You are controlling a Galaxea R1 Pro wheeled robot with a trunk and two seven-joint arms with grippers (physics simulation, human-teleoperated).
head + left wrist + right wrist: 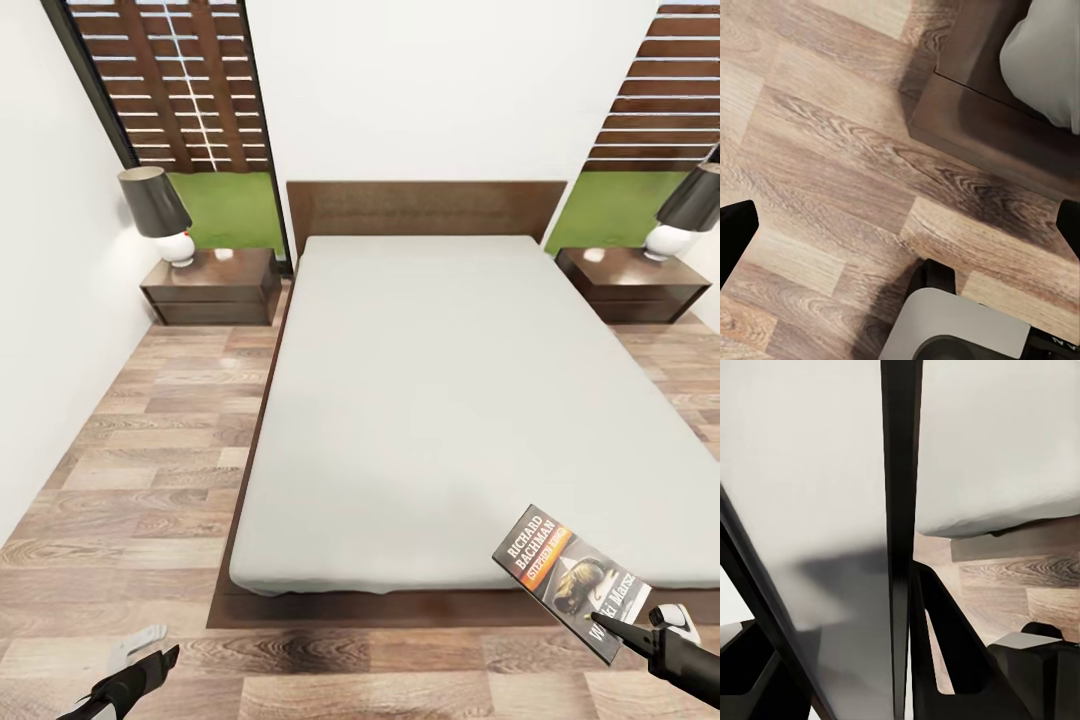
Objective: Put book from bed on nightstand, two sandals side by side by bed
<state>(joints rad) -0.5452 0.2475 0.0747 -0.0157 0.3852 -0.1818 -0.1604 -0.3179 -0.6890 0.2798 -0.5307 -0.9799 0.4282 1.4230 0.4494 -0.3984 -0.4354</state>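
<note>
Head view: right fingers pinch book.

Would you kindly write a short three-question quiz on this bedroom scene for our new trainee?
1. True or false: the book lies flat in the middle of the bed.
2. Multiple choice: what stands on each nightstand? A) a lamp B) a clock C) a plant
3. Fill in: the left gripper hangs over the ____.

Key
1. False: the right gripper holds it by one edge, lifted at the bed's foot corner.
2. A: a lamp with a dark shade and white base stands on each.
3. Floor, near the bed's foot, with nothing held.
</note>
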